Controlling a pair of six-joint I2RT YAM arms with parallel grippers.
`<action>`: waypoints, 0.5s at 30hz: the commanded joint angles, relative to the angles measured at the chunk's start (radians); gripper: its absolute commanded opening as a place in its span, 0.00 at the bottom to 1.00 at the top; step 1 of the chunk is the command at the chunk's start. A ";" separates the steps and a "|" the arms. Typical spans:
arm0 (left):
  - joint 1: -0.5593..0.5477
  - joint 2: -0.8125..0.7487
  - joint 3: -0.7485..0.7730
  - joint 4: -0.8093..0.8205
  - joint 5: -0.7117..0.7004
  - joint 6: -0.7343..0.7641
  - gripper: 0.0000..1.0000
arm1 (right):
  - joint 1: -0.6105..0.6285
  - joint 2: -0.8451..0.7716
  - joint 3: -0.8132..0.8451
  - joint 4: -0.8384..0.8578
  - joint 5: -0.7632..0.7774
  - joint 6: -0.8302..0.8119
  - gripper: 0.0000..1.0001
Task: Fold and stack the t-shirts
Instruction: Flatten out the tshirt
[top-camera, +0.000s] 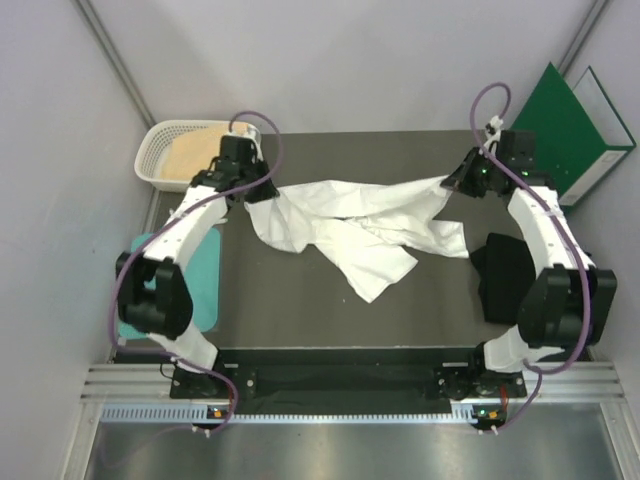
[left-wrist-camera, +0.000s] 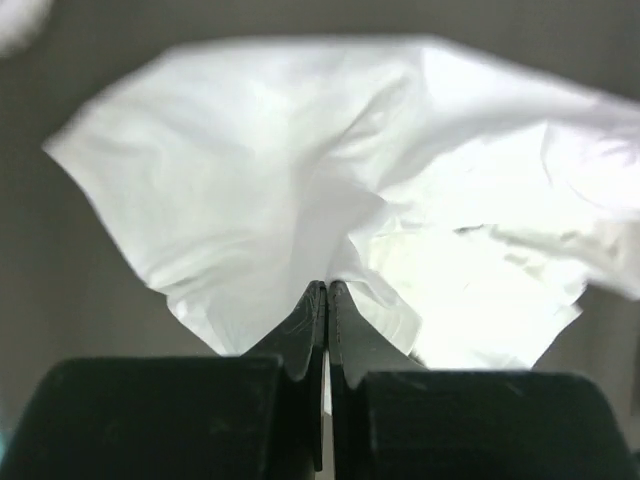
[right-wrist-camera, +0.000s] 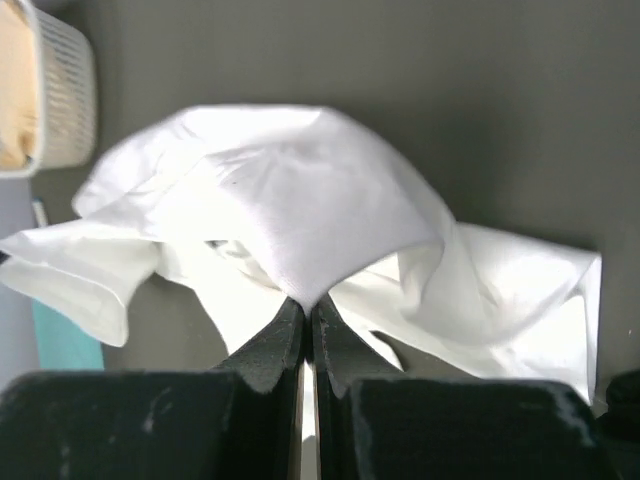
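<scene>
A crumpled white t-shirt (top-camera: 350, 225) hangs stretched between both grippers above the dark table (top-camera: 330, 320), its middle sagging onto the surface. No print shows on it. My left gripper (top-camera: 264, 192) is shut on the shirt's left end; in the left wrist view the cloth (left-wrist-camera: 300, 170) bunches at the closed tips (left-wrist-camera: 327, 286). At the shirt's right end my right gripper (top-camera: 453, 183) is shut, the fabric (right-wrist-camera: 300, 190) pinched in its tips (right-wrist-camera: 305, 302). A black t-shirt (top-camera: 505, 275) lies folded at the right, by the right arm. In the basket at the back left lies a tan-peach t-shirt (top-camera: 190, 155).
The white plastic basket (top-camera: 152, 150) sits on the table's back left corner. A flat teal board (top-camera: 205, 275) lies at the left edge under the left arm. A green binder (top-camera: 570, 130) leans at the back right. Grey walls close in both sides.
</scene>
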 joint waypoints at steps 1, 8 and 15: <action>-0.025 0.132 -0.037 0.032 0.179 0.016 0.00 | -0.003 0.078 -0.046 0.050 -0.026 -0.041 0.00; -0.090 0.345 0.211 -0.164 0.188 0.087 0.44 | 0.000 0.166 -0.048 0.073 -0.037 -0.036 0.00; -0.093 0.142 0.089 -0.143 0.070 0.007 0.99 | 0.006 0.210 -0.026 0.062 -0.035 -0.045 0.00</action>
